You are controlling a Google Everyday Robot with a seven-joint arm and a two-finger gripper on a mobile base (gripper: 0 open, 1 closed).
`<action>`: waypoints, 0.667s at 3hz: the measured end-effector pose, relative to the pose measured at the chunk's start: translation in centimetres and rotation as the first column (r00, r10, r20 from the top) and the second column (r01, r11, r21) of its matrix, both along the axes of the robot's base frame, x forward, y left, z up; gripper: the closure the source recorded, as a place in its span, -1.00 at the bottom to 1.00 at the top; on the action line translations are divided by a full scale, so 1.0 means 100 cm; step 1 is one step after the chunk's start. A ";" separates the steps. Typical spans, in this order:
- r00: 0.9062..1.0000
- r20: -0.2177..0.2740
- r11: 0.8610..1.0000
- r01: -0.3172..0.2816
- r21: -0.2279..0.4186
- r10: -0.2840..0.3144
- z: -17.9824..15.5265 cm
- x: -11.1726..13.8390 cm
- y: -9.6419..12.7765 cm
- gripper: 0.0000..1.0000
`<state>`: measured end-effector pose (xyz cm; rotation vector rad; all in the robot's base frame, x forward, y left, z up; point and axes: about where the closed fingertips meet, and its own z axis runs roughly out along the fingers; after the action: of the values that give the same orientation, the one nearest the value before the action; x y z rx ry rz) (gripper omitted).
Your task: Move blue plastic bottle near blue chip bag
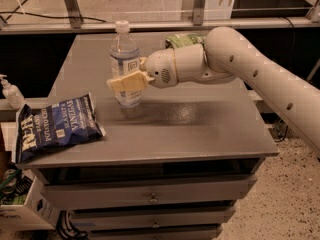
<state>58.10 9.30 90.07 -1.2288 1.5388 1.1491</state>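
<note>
left of centre, the gripper (126, 82) grasps the blue plastic bottle (124, 58) by its label, upright for a stable set-down near the blue chip bag (56, 126) at lower left.
</note>
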 end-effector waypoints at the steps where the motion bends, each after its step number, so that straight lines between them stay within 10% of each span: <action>1: 0.999 0.006 0.999 -0.037 0.019 0.037 -0.008 -0.012 0.008 1.00; 2: 0.998 0.027 0.998 -0.059 0.033 0.058 -0.018 -0.021 0.013 1.00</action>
<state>56.04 10.57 88.27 -1.2693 1.4671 1.1871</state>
